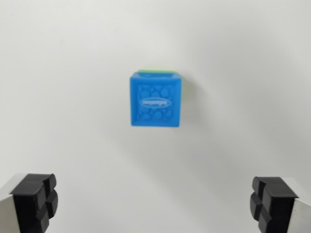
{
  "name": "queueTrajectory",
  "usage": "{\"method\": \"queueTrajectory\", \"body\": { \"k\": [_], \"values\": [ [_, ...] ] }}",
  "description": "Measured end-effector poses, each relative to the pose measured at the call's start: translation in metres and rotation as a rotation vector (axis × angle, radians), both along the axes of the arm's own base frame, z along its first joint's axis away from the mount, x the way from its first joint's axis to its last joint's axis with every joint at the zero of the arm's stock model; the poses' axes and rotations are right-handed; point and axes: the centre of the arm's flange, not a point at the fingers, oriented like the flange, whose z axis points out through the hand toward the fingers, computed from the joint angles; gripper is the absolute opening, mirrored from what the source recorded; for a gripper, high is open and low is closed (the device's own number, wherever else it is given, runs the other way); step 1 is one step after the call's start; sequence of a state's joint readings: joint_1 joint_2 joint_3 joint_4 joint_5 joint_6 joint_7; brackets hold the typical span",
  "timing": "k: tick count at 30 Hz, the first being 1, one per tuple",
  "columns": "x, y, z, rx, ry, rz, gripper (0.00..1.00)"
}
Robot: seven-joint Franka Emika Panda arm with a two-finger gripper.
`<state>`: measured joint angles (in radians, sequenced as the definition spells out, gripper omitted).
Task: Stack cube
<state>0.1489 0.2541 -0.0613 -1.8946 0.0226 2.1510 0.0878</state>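
Mid-frame in the wrist view, one blue cube (pixel 155 99) is seen from above, embossed top with an oval logo. One green cube (pixel 156 71) is counted under it: only a thin green strip shows at the blue cube's far edge, so the blue is stacked on the green. Both rest on a plain white table (pixel 63 97). Two black pads (pixel 35 201) of the gripper (pixel 154 204) are seen at the bottom corners, spread wide apart, nothing between them. No containers are seen.
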Motion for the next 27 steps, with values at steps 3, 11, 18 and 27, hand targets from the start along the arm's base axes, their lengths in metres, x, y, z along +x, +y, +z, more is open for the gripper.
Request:
{"method": "queueTrajectory", "body": {
  "k": [3, 11, 18, 27],
  "values": [
    [0.000, 0.000, 0.013, 0.000, 0.000, 0.000, 1.00],
    [0.000, 0.000, 0.042, 0.000, 0.000, 0.001, 1.00],
    [0.001, 0.000, 0.064, 0.001, 0.001, 0.001, 1.00],
    [0.001, 0.000, 0.086, 0.001, -0.001, 0.001, 1.00]
  ]
}}
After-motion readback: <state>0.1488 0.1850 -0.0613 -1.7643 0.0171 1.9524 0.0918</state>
